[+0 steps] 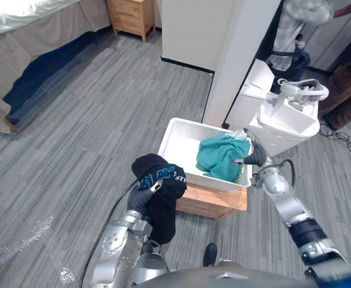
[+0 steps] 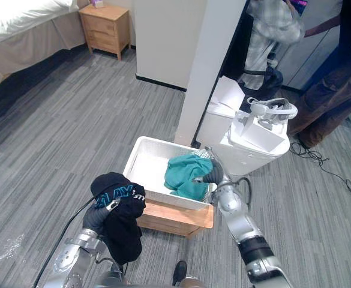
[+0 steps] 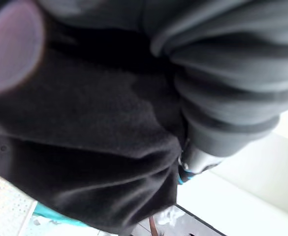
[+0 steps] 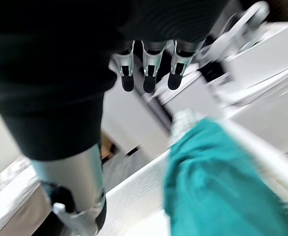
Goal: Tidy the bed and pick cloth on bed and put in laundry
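We are gripping the black cloth (image 1: 162, 216) in our left hand (image 1: 141, 198), low in the middle, and it is hanging down. The white basket (image 1: 174, 133) is sitting just up and right. Our right hand (image 1: 254, 157) is hovering open beside the teal cloth (image 1: 219, 157) inside.

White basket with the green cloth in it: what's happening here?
A humanoid robot is collecting laundry. Its left hand carries a black garment, which hangs draped over it just beside the white basket on a low wooden stand. A teal cloth already lies inside the basket, and the right hand, fingers straight, sits at the basket's right side by that cloth.
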